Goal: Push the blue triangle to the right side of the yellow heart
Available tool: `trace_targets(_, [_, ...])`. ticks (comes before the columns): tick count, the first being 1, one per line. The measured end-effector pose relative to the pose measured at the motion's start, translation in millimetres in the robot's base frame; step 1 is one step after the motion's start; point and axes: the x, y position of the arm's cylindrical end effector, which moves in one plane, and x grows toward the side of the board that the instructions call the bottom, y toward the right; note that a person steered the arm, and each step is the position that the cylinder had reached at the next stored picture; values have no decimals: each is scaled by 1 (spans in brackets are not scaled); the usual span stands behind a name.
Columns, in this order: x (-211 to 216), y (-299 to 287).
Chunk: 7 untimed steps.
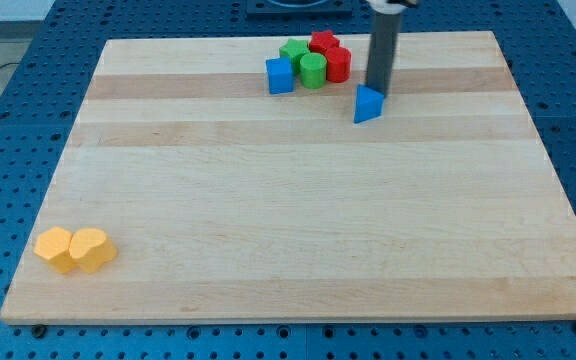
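Observation:
The blue triangle [368, 104] lies near the view's top, right of centre on the wooden board [298, 220]. My tip [378, 95] is at the triangle's upper right edge, touching or almost touching it. The rod rises straight up from there to the view's top. The yellow heart [93, 249] lies at the view's bottom left, far from the triangle, with a yellow hexagon-like block [55, 248] touching its left side.
A cluster of blocks sits left of the triangle at the view's top: a blue cube [280, 75], a green cylinder [313, 70], a green block [293, 51], a red cylinder [338, 64] and a red block [323, 42]. Blue perforated table surrounds the board.

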Motion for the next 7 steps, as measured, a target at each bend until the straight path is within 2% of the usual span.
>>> trace_targets(1, [39,2])
trace_targets(2, [43,-7])
trace_targets(3, [29,13])
trace_targets(4, [19,-3])
trace_targets(5, [45,-50])
trace_targets(6, [91,-105])
trace_targets(7, [112,-140])
